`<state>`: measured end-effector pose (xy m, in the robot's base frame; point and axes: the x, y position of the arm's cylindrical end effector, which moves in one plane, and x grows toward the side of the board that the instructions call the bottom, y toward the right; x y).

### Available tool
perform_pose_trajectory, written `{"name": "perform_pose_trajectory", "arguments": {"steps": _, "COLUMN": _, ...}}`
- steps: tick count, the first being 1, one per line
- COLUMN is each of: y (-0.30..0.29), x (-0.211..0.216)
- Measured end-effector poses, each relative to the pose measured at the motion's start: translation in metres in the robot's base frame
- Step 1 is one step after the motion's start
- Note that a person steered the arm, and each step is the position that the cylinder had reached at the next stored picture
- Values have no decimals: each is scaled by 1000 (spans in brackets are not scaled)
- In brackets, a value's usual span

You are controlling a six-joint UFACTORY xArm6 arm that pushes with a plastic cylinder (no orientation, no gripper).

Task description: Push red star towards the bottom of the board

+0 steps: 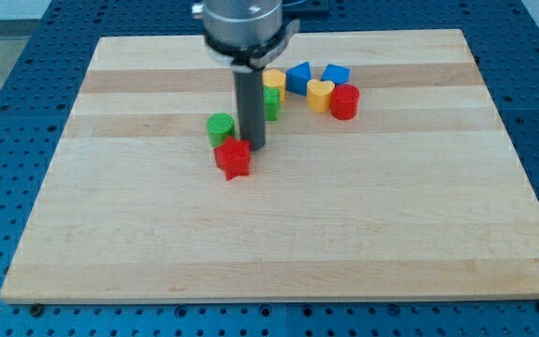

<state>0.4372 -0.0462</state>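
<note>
The red star (233,159) lies on the wooden board (279,243), left of centre. My tip (253,147) stands right at the star's upper right edge, touching or nearly touching it. A green block (220,127) sits just above and left of the star, to the left of the rod. The rod comes down from the arm's head at the view's top.
A cluster lies to the upper right of the tip: a green block (271,101) partly behind the rod, a yellow block (274,79), a blue block (298,78), a yellow heart (319,95), another blue block (335,74) and a red cylinder (344,101).
</note>
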Motion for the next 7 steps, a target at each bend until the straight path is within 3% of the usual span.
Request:
{"name": "perform_pose_trajectory", "arguments": {"steps": 1, "y": -1, "x": 39}}
{"name": "perform_pose_trajectory", "arguments": {"steps": 3, "y": -6, "x": -7}}
{"name": "perform_pose_trajectory", "arguments": {"steps": 4, "y": -42, "x": 4}}
{"name": "perform_pose_trajectory", "arguments": {"steps": 7, "y": -6, "x": 87}}
